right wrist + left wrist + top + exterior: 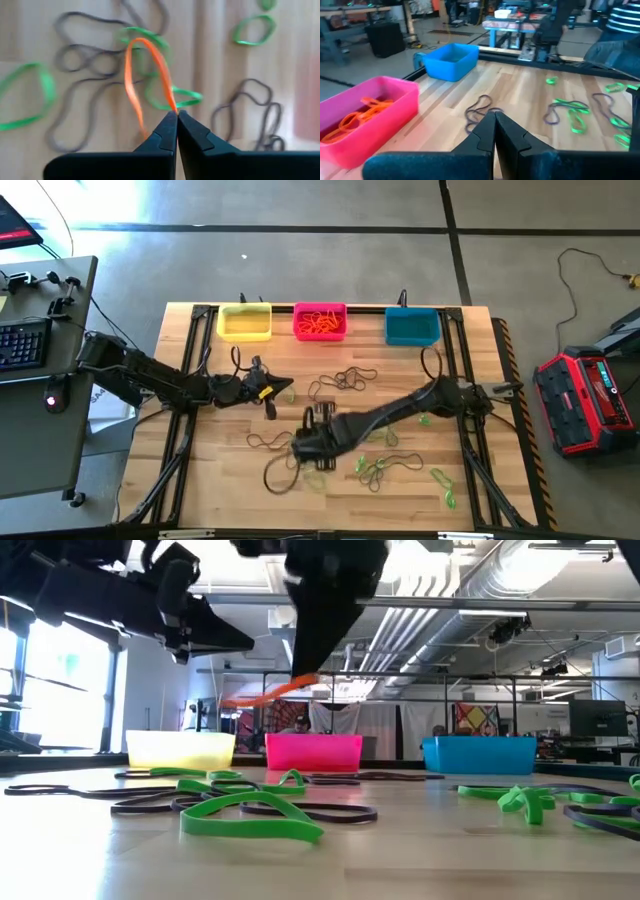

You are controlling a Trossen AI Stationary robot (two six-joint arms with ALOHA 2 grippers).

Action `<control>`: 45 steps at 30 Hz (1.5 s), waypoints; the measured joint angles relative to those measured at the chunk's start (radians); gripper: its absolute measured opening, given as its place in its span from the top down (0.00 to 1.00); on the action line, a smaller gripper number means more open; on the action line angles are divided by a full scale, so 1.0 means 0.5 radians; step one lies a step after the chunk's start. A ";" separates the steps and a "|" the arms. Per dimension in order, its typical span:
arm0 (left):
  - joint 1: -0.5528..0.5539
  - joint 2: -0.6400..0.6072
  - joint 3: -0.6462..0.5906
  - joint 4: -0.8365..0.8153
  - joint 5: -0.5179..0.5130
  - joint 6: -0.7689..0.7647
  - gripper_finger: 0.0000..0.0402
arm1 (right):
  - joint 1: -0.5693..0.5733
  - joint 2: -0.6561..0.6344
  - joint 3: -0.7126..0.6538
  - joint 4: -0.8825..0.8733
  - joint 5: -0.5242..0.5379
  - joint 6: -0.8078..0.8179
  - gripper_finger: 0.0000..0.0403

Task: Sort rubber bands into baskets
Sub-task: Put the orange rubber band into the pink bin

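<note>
An orange rubber band (pixel 145 75) hangs as a loop pinched between the closed fingers of the right gripper (pixel 176 116), lifted above the table (pixel 230 480) over loose green bands (pixel 375 470) and dark bands (pixel 345 378) near the table's centre. Along the twelve o'clock edge stand the yellow basket (pixel 245 322), the pink basket (pixel 320 322) holding more orange bands (pixel 362 112), and the blue basket (pixel 412 327). The left gripper (pixel 495 120), at about nine o'clock from the centre, is closed on nothing.

Yellow basket (pixel 244 323), pink basket (pixel 320 322), blue basket (pixel 412 327), orange band (pixel 145 75), green bands (pixel 250 815), dark bands (pixel 345 378), pale wood table (pixel 200 470)
</note>
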 joint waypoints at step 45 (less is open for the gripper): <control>0.648 -0.014 0.000 -0.135 0.668 0.178 1.00 | -1.626 -0.538 -1.151 1.599 -0.298 -0.518 1.00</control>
